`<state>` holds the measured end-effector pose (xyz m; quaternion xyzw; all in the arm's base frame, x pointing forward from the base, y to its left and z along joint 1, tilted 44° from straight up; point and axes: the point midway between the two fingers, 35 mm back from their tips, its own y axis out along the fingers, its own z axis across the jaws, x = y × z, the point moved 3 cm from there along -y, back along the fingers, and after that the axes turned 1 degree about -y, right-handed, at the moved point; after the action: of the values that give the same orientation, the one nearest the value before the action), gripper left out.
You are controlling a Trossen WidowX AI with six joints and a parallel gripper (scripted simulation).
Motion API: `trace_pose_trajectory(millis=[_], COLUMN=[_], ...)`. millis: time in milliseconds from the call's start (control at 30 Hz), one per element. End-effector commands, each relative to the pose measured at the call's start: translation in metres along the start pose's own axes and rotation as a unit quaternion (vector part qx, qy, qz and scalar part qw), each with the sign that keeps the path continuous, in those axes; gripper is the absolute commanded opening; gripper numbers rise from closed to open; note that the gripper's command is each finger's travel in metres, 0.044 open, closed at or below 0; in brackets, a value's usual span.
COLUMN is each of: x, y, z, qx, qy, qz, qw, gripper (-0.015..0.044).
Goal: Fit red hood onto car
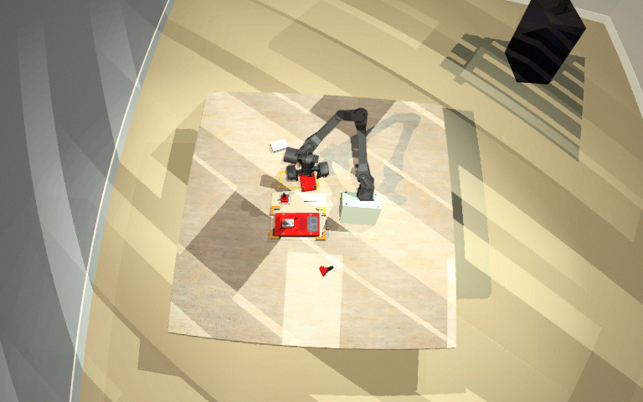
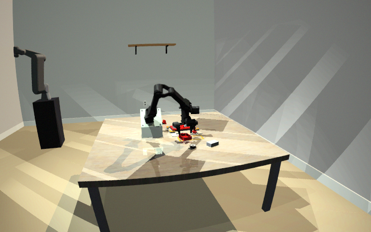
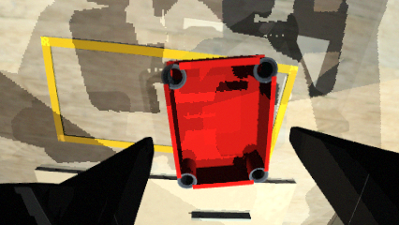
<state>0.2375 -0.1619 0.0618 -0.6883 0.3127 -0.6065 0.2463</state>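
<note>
- Top: high above the surface [image 1: 389, 298] [image 2: 124, 166], facing down, far enough out for the whole surface.
- Exterior: well back beyond the near edge, above the surface, facing obliquely down across it.
- Wrist: close above the red hood [image 1: 308, 182] [image 2: 185, 137] [image 3: 222, 122], facing down; all three views share it.

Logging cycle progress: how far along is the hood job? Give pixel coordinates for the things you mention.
Done: the engine [image 1: 287, 223] sits in the chassis [image 1: 303, 232]; the open gripper [image 1: 307, 174] [image 2: 185, 132] [image 3: 222, 138] is lined up around the hood [image 1: 308, 182] [image 2: 185, 137] [image 3: 220, 117]. In hand: nothing yet. Left: grip, lift, fit over the pegs, back away.
</note>
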Motion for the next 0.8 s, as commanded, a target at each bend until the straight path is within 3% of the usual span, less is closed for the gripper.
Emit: trace_pose_trajectory(millis=[0,767], x=[0.000,0.000], y=[0.002,0.014], z=[-0.001,-0.001], qx=[-0.001,-0.001], qy=[-0.004,-0.004], qz=[-0.002,-0.002], qw=[1.000,1.000], gripper=[0.0440,0.0440])
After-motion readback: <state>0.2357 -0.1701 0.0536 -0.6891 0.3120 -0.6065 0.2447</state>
